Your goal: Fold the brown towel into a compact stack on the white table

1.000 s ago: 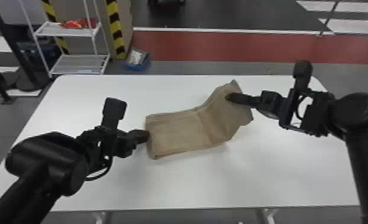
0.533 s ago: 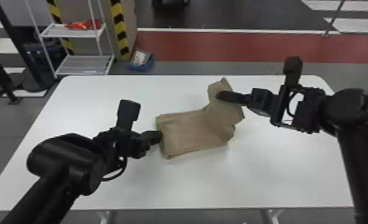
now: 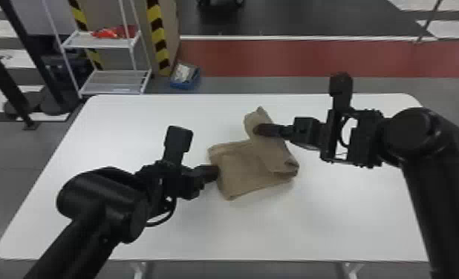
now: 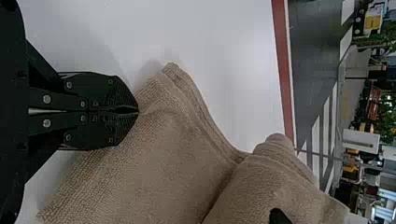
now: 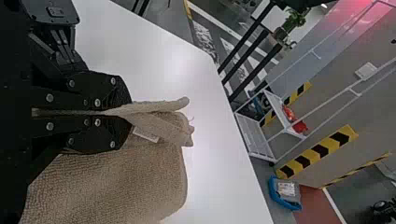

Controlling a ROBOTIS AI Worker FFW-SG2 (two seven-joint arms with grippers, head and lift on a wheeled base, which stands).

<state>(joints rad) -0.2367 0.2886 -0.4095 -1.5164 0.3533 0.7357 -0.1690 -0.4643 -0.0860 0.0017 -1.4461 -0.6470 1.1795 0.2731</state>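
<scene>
The brown towel (image 3: 240, 171) lies folded in layers mid-table, its right part lifted and bent over toward the left. My right gripper (image 3: 262, 130) holds that raised part from the right; in the right wrist view the gripper (image 5: 123, 113) is shut on the towel (image 5: 116, 179), whose edge and a small white label stick out past the fingers. At the towel's left edge is my left gripper (image 3: 214, 172). In the left wrist view the gripper (image 4: 133, 111) has its fingertips together at the border of the towel (image 4: 159, 163); whether cloth is pinched there is unclear.
The white table (image 3: 314, 222) extends around the towel. Beyond its back left edge stand a white wire shelf (image 3: 115, 79) with a red item and a blue bin (image 3: 185, 76) on the floor.
The right gripper has moved left, bringing the towel's raised right part over toward the rest. My left gripper has shifted right and slightly toward the front, and the towel's left edge has moved right too.
</scene>
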